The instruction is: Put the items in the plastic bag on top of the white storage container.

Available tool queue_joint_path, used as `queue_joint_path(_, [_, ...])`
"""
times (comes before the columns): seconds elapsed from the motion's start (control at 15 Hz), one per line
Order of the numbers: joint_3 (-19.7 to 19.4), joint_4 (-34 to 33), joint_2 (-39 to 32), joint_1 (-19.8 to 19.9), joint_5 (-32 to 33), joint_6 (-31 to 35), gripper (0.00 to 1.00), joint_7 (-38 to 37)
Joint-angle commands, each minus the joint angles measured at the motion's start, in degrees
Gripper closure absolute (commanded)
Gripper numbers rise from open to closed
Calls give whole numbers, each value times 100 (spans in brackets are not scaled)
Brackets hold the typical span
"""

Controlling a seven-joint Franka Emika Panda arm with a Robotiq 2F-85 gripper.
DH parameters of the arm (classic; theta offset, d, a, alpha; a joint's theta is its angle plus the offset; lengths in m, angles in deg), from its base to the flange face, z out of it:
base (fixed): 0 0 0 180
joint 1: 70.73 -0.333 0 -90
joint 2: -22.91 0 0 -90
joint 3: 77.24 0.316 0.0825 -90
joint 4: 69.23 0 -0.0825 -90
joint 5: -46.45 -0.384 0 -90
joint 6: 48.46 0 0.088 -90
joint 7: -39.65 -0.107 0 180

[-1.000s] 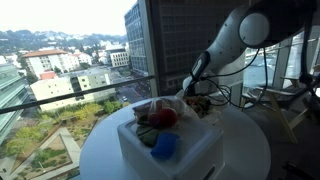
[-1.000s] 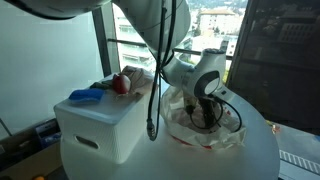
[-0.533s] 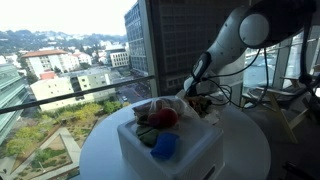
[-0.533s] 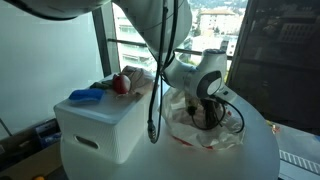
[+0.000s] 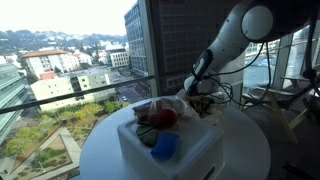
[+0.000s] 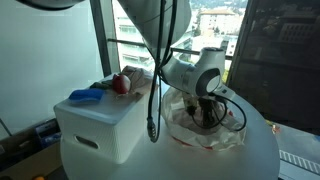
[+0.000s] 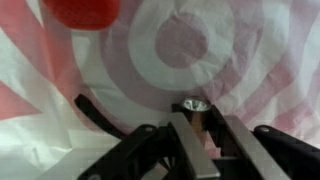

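Compared with a second ago, the arm remains dipped in the bag (image 6: 205, 128) beside the container (image 6: 100, 125), whose lid carries the same blue item (image 6: 86, 95) and red item (image 6: 121, 83). In the wrist view the fingers (image 7: 190, 140) stand nearly together inside the bag, a small silvery item (image 7: 193, 105) at their tips. It appears to be pinched.

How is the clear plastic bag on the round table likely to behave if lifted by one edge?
The plastic bag looks thin and crumpled, so it would probably sag and fold rather than hold shape. Lying spread open, it might let anything inside slide out.
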Motion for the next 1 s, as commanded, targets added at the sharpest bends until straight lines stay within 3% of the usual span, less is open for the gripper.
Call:
queue_joint_path(0.0, [164,1105,1080,79,106,-185,90,687])
queue_joint_path(0.47, [735,3028,3201,687,-144,-705,90,3279])
queue_joint_path(0.93, [705,4708,5406,484,820,-1576,90,4543])
